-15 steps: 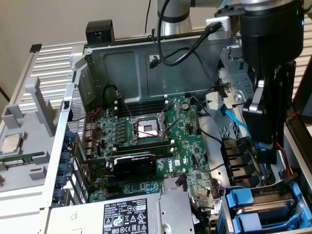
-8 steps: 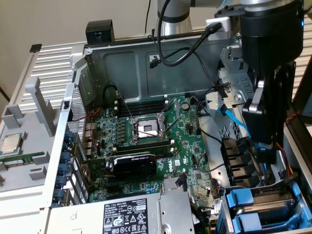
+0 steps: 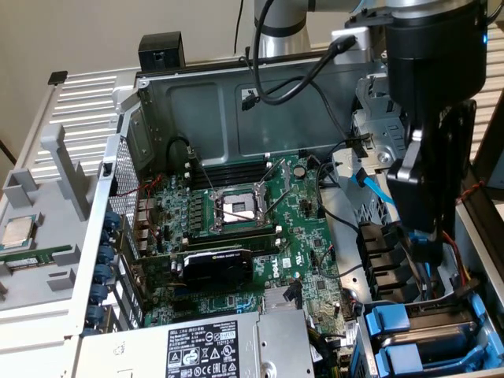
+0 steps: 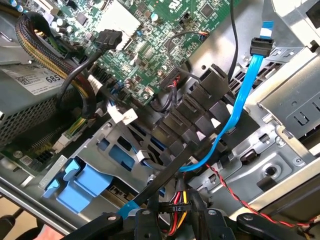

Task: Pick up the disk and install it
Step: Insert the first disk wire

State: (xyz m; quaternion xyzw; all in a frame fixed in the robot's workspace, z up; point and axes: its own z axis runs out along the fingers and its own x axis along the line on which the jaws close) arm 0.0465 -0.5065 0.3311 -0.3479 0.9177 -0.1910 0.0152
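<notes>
Arm [image 3: 279,31] entered from top of exterior view, silver-grey link upright. Bulky black wrist [image 3: 437,55] sat high at exterior view's right. Gripper [image 3: 421,228] hung below wrist, pointed down, slightly tilted. Black gripper [image 4: 177,220] linkages showed in wrist view.

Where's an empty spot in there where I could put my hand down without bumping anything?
The ribbed grey panel outside the case, on the exterior view's left, is bare only in its upper part. Inside, the case wall above the motherboard is mostly plain metal. It is crowded in the corner by the blue carriers, with cables and the gripper over it.
</notes>
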